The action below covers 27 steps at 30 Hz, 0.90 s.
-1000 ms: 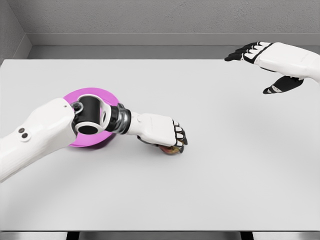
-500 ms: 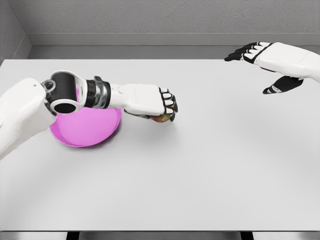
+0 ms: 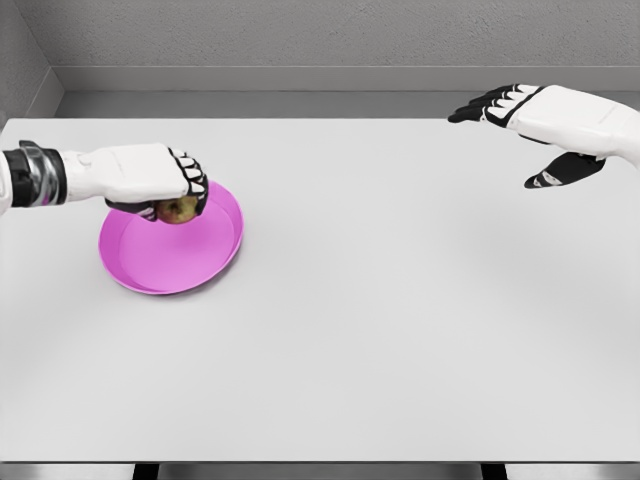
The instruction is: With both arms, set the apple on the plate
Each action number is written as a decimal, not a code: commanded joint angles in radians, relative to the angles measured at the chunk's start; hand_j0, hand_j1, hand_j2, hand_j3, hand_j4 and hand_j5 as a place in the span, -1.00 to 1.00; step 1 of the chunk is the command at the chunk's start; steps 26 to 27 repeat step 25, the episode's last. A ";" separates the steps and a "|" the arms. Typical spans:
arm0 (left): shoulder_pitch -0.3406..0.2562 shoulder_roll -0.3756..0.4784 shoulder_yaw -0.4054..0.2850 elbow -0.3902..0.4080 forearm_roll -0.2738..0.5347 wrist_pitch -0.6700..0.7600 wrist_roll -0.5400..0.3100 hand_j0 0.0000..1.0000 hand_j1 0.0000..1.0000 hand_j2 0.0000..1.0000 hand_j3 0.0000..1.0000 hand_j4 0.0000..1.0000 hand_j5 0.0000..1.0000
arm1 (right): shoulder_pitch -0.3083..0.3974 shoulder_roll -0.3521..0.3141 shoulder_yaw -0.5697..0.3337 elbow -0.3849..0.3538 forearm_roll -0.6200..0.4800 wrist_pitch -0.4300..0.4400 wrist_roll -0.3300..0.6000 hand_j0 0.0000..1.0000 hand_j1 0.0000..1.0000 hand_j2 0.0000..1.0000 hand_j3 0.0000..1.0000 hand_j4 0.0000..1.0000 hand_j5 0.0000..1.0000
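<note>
We hold the apple (image 3: pixel 178 210) in our curled left hand (image 3: pixel 150 178) above the pink plate's (image 3: pixel 190 265) far edge; release remains. Our right hand (image 3: pixel 540 125) hovers far right, fingers spread.

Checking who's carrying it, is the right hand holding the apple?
No, the left hand grips the apple over the plate; the right hand is open.

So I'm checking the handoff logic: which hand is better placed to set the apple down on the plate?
Left. The left hand is shut on the apple right above the pink plate; the right hand hovers open at the table's far right.
</note>
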 commanded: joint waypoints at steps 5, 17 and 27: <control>0.008 0.008 0.008 0.002 0.025 0.003 0.002 1.00 1.00 1.00 1.00 1.00 1.00 | 0.000 -0.002 0.000 -0.001 -0.003 0.002 -0.001 1.00 1.00 1.00 1.00 1.00 1.00; 0.135 0.071 0.166 0.257 0.495 0.003 -0.008 1.00 1.00 1.00 1.00 1.00 1.00 | 0.000 0.002 0.000 -0.001 -0.003 0.002 -0.001 1.00 1.00 1.00 1.00 1.00 1.00; 0.143 0.074 0.187 0.306 0.487 0.003 -0.008 1.00 1.00 1.00 1.00 1.00 1.00 | 0.000 0.001 0.000 -0.001 -0.003 0.002 -0.001 1.00 1.00 1.00 1.00 1.00 1.00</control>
